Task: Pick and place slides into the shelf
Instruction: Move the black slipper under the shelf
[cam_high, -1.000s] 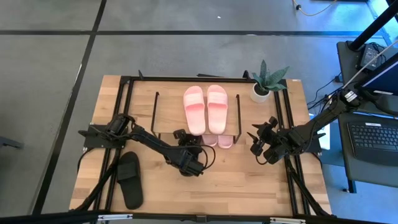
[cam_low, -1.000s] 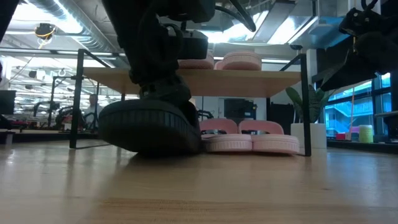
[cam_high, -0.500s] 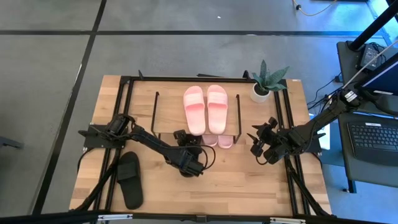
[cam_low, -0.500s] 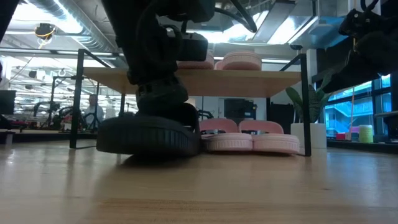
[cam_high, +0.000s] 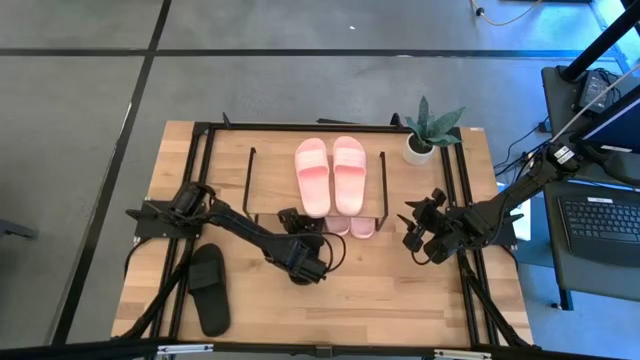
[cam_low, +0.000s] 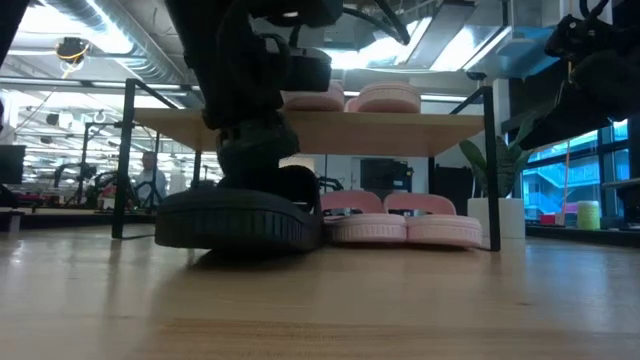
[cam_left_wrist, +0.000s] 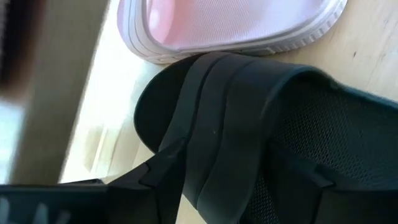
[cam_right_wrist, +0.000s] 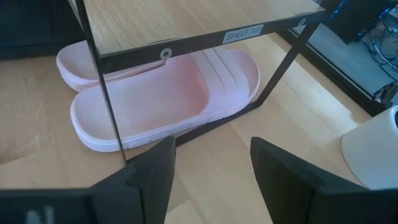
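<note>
The left gripper (cam_high: 303, 258) has let go of a black slide (cam_low: 238, 218) flat on the table, just near of the shelf (cam_low: 400, 131), its toe toward the pink slide (cam_left_wrist: 236, 25) beneath; right gripper (cam_right_wrist: 208, 165) waits open, right.

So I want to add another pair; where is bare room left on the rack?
The rack's top board is bare left of the pink pair. Underneath is crowded: pink pair, black slide and left claw.

slides pr (cam_high: 332, 173) on shelf (cam_high: 270, 180) — pr (cam_low: 400, 222) under
</note>
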